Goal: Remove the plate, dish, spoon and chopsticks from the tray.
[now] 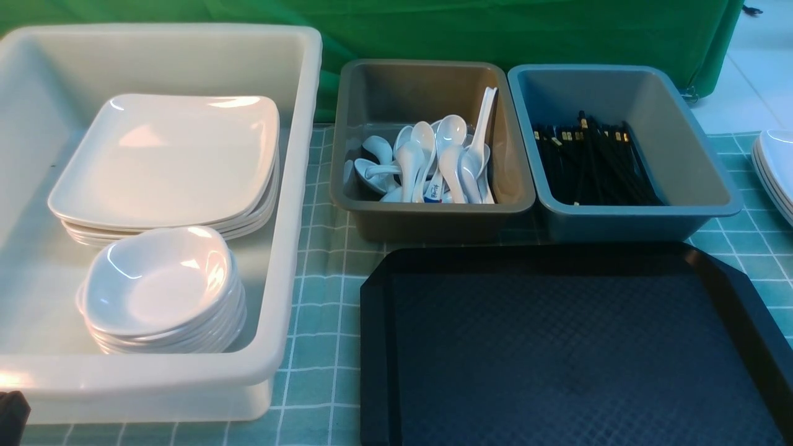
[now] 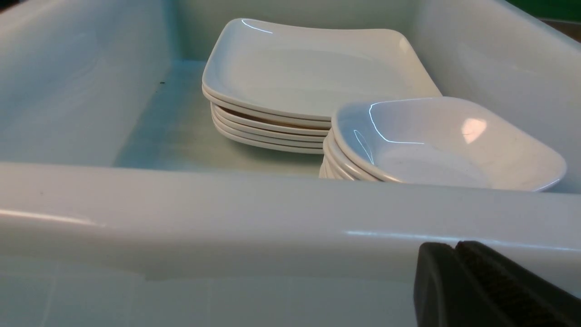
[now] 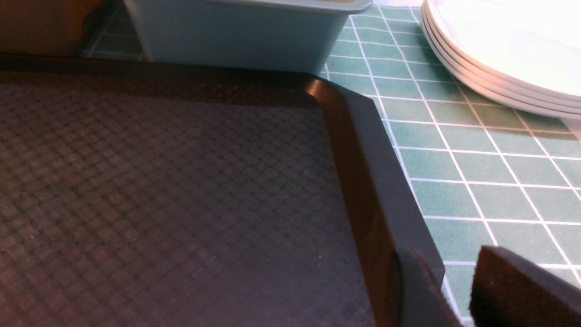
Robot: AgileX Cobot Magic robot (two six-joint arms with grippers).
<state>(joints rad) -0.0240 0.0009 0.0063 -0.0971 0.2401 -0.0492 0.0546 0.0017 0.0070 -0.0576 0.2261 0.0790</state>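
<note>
A: What is nearest in the front view?

B: The tray (image 1: 576,347) fills the lower right of the frame. Its textured surface is bare. At the lower left corner a dark piece of the left gripper (image 1: 12,415) shows, just before the white tub (image 1: 291,248).

A: How do the jaws stand?

B: In the left wrist view the left gripper (image 2: 458,272) has its two black fingers pressed together, with nothing between them, close to the tub's near rim (image 2: 227,213). In the right wrist view the right gripper (image 3: 454,290) is at the lower right, over the tray's rim (image 3: 386,200); a gap is between its fingers and nothing is in it.

A: And the dishes?

B: Inside the white tub, at the left of the front view, a stack of small dishes (image 1: 161,291) stands in front. Behind it and touching it is a stack of plates (image 1: 167,161).

A: Further back?

B: In the upper middle the brown tub (image 1: 427,217) holds the white spoons (image 1: 433,161). Just beside it on the right, the blue tub (image 1: 681,210) holds the black chopsticks (image 1: 595,161). At the right edge more plates (image 1: 774,167) lie on the table (image 1: 322,310), which has a green checked cloth.
</note>
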